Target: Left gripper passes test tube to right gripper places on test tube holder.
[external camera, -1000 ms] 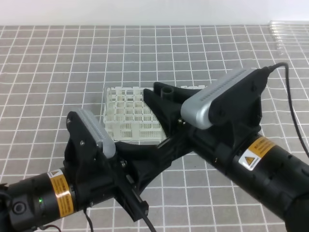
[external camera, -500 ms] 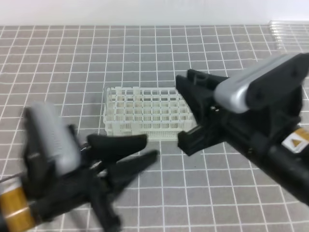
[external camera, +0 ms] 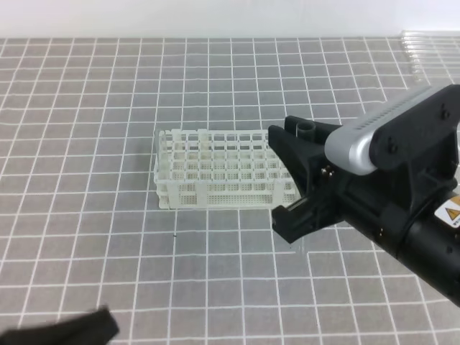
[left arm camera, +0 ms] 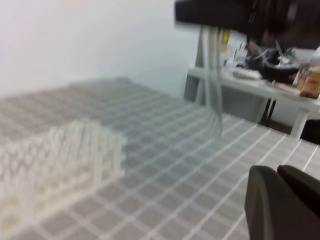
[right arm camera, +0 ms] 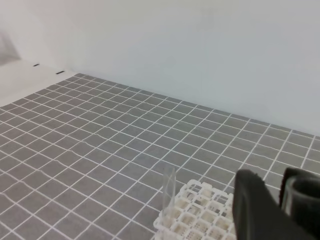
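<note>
Pinching the test tube (left arm camera: 214,85) upright just right of the test tube holder (external camera: 219,171), the right gripper (external camera: 298,176) hangs while the left gripper (left arm camera: 285,200), well apart, has fingers pressed together.

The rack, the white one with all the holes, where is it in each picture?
High view: the rack sits in the middle of the picture.
Left wrist view: it is blurry, at the lower left.
Right wrist view: only a corner shows, at the bottom edge, right of the middle.
Shared landmark: the grey mat with white grid lines lies under it in all three.
</note>
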You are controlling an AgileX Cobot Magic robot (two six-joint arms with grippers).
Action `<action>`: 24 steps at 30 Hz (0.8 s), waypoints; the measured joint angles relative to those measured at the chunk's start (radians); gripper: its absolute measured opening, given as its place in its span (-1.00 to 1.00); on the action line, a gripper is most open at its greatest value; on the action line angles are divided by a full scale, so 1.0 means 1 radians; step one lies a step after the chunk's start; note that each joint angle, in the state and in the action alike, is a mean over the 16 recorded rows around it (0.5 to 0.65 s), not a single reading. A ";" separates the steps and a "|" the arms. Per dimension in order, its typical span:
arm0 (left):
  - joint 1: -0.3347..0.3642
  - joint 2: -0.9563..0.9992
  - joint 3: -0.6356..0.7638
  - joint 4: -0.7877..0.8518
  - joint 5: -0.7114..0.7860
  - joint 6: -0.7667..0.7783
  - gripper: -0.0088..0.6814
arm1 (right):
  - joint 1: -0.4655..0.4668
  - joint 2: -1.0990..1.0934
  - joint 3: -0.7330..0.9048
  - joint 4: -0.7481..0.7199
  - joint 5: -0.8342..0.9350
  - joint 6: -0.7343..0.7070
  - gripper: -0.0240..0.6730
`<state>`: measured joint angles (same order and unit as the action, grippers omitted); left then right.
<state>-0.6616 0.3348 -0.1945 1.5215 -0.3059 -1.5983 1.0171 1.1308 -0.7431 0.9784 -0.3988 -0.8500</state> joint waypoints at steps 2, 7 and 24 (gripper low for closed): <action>0.000 -0.042 0.050 0.023 0.012 -0.038 -0.97 | 0.000 0.000 0.001 0.001 0.002 0.000 -0.69; 0.000 -0.106 0.148 0.050 0.059 -0.084 -0.97 | 0.000 0.000 0.001 0.001 0.006 -0.001 -0.69; 0.000 -0.126 0.203 0.064 0.152 -0.085 -0.98 | 0.000 0.041 0.001 -0.005 0.015 -0.002 -0.69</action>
<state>-0.6620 0.2091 0.0085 1.5858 -0.1537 -1.6837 1.0171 1.1716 -0.7422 0.9736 -0.3835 -0.8521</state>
